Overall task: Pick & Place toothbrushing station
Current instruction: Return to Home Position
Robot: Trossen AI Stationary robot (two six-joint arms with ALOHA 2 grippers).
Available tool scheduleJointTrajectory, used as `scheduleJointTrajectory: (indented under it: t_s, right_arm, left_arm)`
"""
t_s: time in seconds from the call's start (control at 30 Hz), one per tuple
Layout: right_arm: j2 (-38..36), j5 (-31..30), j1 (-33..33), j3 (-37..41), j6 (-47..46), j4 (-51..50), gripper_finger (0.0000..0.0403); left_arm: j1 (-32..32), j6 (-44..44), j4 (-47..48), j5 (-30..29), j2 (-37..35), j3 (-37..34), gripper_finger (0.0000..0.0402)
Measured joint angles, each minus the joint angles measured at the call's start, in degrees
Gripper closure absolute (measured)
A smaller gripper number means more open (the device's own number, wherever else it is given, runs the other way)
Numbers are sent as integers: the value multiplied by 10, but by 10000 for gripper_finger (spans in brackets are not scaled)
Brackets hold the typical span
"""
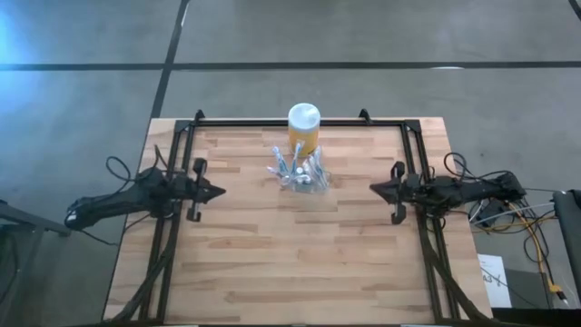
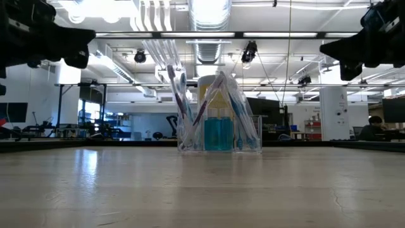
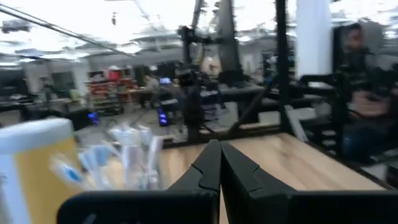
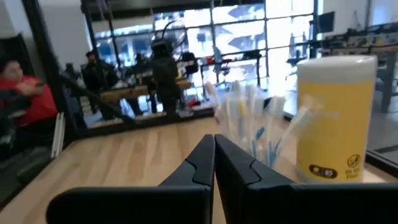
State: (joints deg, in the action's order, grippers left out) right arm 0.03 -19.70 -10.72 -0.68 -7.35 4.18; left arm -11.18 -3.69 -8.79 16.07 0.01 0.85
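Table: wood top, one arm at each side edge.

Left gripper and right gripper: tips face each other across the table. Fingers are pressed together and hold nothing. Reads as a home pose, kept clear of the work.

Jar: ahead of both tips, well apart from each.

Station: about midway between the tips, just in front of the jar. Contact between them can't be told.

Brushes: leaning upright in the station. Loading looks finished.
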Motion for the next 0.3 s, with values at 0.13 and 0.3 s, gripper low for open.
scheduleJointTrajectory:
  t_s: [0.13, 0.3]
  right_arm:
    - [0, 1, 5, 1, 5, -10, 395]
    - [1, -6, 24, 1, 2, -10, 395]
  left_arm:
    - [0, -7, 24, 24, 0, -2, 397]
    - [0, 12, 55, 22, 0, -3, 399]
